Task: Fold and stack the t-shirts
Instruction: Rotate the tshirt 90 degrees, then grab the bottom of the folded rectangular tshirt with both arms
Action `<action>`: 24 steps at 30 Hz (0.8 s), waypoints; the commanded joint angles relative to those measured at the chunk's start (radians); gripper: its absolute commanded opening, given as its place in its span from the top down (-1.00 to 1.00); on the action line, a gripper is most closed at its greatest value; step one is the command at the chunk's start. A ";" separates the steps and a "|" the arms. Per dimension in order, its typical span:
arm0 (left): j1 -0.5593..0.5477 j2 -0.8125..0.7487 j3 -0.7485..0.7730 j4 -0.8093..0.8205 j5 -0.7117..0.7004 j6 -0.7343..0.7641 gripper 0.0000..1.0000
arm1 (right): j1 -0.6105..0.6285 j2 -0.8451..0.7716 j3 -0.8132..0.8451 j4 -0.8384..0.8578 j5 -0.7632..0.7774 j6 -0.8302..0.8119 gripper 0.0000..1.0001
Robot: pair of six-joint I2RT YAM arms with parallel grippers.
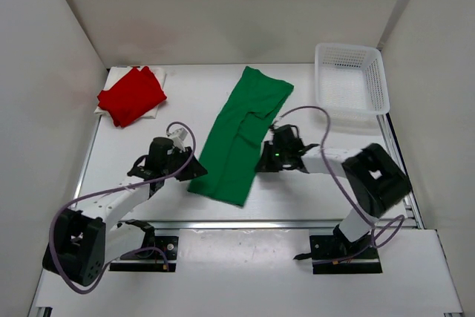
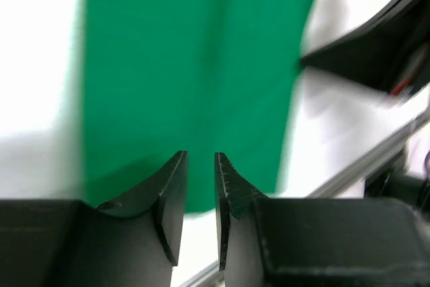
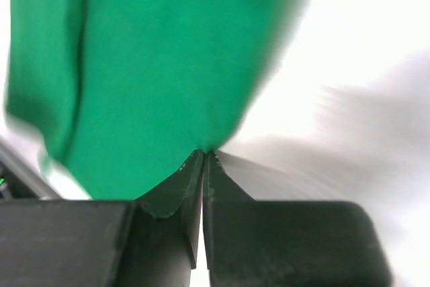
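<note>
1. The green t-shirt (image 1: 241, 135) lay mid-surface as a long narrow strip, already folded lengthwise. It ran diagonally from the far right toward the near left, flat, with a few creases near the far end.
2. The right end effector (image 3: 203, 155) sat at the strip's right-hand edge, about halfway along. Its fingers were pressed together with the green hem meeting the tips, so it looked to be pinching the edge. How much cloth was caught could not be told, as the wrist view was blurred.
3. The left end effector (image 2: 200, 155) was at the strip's near-left corner, low over the surface (image 1: 119, 146). Its fingers stood slightly spread with a narrow gap and nothing between them. Green cloth lay just ahead of the tips, not gripped.
4. The red t-shirt (image 1: 132, 96) was folded at the far-left corner and rested on top of the cream-white t-shirt (image 1: 113, 76), whose edges showed around it. That two-shirt stack was well apart from the green one.
5. The white mesh basket (image 1: 375, 87) stood in the far-right corner, near the green shirt's far end but not touching it, with nothing visible inside.
6. Step judged: the crosswise fold of the green shirt, the last shirt to go. Two looked done and stacked, so the task was well past halfway.
7. Next move, as a guess: the left end effector needs to close on the near corner so both ends of the near hem are held. The hem then has to lift evenly and carry over toward the far end, and the bundle goes onto the red shirt.
8. Risk: a one-sided pull would skew or unfold the strip.
</note>
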 commanded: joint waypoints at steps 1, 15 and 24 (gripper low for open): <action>-0.097 0.016 0.034 -0.029 -0.048 0.021 0.33 | -0.131 -0.170 -0.112 -0.146 -0.057 -0.112 1.00; -0.327 0.140 0.011 -0.118 -0.132 0.091 -0.20 | -0.116 -0.733 -0.481 -0.341 -0.088 0.045 0.24; -0.356 0.160 -0.008 -0.138 -0.111 0.104 -0.07 | -0.019 -0.726 -0.536 -0.202 -0.083 0.174 0.29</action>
